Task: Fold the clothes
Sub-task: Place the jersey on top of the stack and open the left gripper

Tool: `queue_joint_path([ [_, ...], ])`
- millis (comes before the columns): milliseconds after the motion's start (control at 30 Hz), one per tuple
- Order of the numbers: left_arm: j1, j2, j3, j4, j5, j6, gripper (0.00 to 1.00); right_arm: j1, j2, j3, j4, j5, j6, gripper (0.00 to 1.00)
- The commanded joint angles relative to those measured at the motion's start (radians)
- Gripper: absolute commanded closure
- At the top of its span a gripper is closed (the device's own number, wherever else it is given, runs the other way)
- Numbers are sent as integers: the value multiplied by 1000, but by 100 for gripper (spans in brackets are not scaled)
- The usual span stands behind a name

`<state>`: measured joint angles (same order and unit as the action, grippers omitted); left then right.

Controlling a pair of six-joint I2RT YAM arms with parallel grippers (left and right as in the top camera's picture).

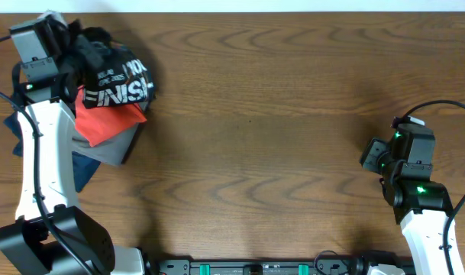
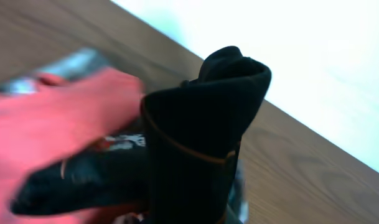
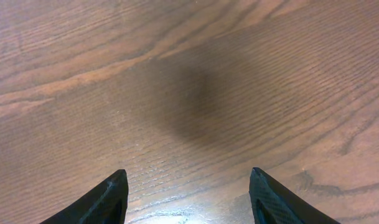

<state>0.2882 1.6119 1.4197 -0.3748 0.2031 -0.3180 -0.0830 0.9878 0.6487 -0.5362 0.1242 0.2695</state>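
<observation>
Your right gripper (image 3: pixel 188 173) hangs nearest you over the wooden table (image 1: pixel 263 114), jaws partly open. Farther out, at the far left corner, your left gripper (image 1: pixel 68 53) is clamped tight on the black jersey (image 1: pixel 121 80), which sits bunched atop the red shirt (image 1: pixel 110 121) and grey garment (image 1: pixel 117 149).

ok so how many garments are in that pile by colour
black jersey: 1
red shirt: 1
grey garment: 1
navy garment: 1
total: 4
</observation>
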Motion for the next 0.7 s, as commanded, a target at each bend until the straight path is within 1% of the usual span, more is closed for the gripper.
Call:
queue_joint_path([
  [0, 35, 12, -3, 33, -199, -1, 94, -10, -6, 14, 1, 11, -6, 39],
  [267, 144, 138, -3, 116, -200, -2, 93, -10, -6, 14, 1, 10, -6, 39],
  [300, 157, 156, -3, 127, -192, -2, 86, -10, -6, 14, 0, 6, -6, 39],
  [333, 167, 171, -3, 136, -183, -2, 62, -10, -6, 14, 0, 2, -6, 39],
  [367, 175, 182, -3, 139, -169, -2, 43, -10, -6, 14, 0, -1, -6, 39],
  [400, 182, 188, -3, 137, -157, -1, 30, -10, -6, 14, 0, -1, -6, 39],
  [467, 197, 190, -2, 134, -138, -1, 19, -10, -6, 14, 0, 0, -5, 39],
  [500, 205, 182, -1, 134, -127, -1, 16, -10, -6, 14, 0, 0, -6, 38],
  [600, 224, 140, 3, 146, -48, -2, 13, -10, -6, 14, 1, 0, -6, 37],
  [667, 231, 93, 4, 150, 40, -2, 8, -10, -6, 14, 2, 0, -18, 36],
])
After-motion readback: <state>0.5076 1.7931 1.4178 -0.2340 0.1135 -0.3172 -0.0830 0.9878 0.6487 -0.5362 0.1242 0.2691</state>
